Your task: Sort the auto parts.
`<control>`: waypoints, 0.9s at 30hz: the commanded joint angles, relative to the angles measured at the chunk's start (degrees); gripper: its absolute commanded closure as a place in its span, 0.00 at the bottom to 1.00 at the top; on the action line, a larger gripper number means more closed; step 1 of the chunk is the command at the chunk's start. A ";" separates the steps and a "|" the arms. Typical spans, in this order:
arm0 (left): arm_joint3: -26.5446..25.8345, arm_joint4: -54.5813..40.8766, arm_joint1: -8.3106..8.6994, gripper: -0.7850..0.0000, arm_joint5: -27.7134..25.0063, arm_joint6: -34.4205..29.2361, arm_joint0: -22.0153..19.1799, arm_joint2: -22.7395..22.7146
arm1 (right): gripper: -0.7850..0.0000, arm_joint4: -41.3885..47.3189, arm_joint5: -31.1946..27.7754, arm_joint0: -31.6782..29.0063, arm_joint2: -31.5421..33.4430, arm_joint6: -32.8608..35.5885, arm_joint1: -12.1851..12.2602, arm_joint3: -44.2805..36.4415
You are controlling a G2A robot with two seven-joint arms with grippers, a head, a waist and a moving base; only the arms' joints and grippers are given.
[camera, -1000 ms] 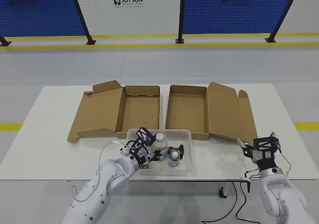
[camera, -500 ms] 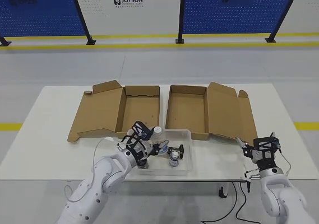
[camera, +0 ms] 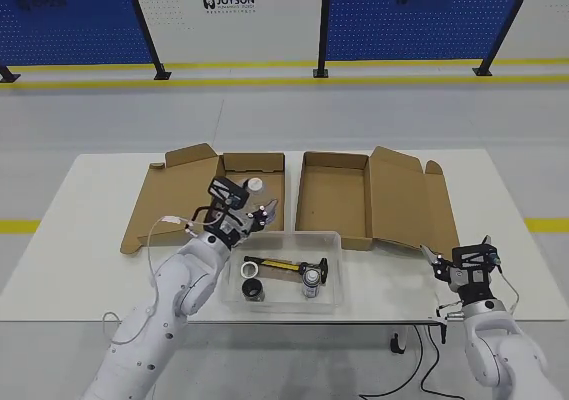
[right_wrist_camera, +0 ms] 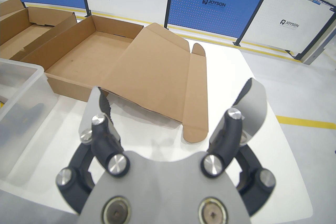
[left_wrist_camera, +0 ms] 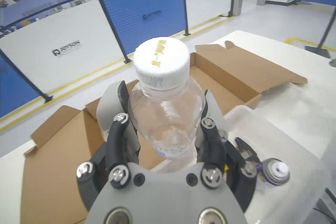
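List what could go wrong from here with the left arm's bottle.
1. The left gripper pinches the bottle on its smooth, rounded body just below the cap, and the bottle is tilted. It might slip out, or roll once released in the left box.
2. The gripper sits near that box's front wall and the bin. Lowering could catch an edge and shove the light cardboard.

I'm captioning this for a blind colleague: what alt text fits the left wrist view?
The left gripper is shut on a clear bottle with a white cap, with an open cardboard box behind it. To one side, a clear plastic bin on the white table holds a small spray can.
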 commanded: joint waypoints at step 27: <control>33.66 6.84 -5.40 1.00 14.97 6.36 -15.23 9.53 | 0.00 0.00 0.00 0.00 0.00 0.00 0.00 0.00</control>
